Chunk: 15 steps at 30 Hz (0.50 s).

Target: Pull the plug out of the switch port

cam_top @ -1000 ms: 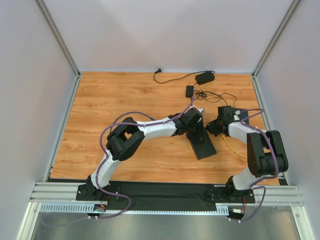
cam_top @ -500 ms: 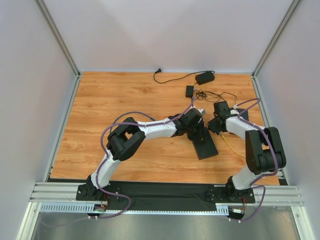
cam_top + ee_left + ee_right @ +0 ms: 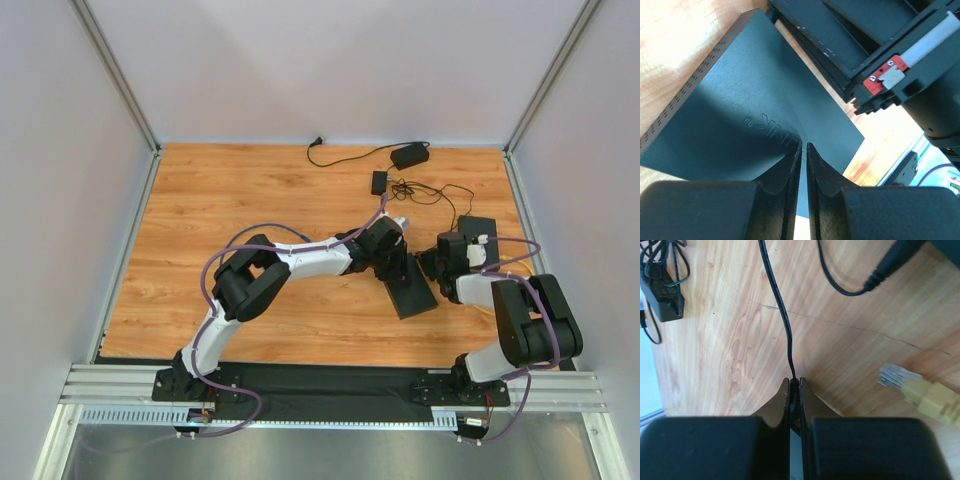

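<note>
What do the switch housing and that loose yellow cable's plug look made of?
The switch: matte black moulded plastic, probably; embossed logo and vent slots along its edge, dull sheen. The plug: clear hard plastic, see-through with faint contacts inside; its yellow boot looks like softer, slightly glossy rubbery plastic.

Overhead spans the table [image 3: 230,200]; left wrist closely views the same switch [image 3: 740,110].
</note>
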Each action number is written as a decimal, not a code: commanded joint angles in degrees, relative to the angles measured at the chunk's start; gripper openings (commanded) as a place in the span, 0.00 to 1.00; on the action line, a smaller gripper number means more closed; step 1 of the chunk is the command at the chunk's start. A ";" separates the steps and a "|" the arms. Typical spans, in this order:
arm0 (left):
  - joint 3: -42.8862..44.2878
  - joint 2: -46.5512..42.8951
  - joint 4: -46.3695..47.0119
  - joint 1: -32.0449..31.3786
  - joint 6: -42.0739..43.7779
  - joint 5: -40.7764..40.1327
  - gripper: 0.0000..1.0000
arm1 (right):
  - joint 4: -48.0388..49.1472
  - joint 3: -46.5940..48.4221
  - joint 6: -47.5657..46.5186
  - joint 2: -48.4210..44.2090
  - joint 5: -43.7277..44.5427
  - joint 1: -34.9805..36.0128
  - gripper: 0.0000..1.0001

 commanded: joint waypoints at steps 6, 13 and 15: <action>-7.09 6.31 -17.84 -1.72 2.06 -1.46 0.18 | 17.12 1.49 1.24 4.26 2.88 -2.10 0.00; -7.00 6.75 -17.75 -1.72 2.15 -1.11 0.18 | 33.43 -2.12 -4.02 6.02 -2.22 -2.98 0.00; -7.18 6.75 -17.84 -1.72 2.24 -1.28 0.18 | 30.90 -0.45 -5.26 5.85 -2.40 -3.68 0.00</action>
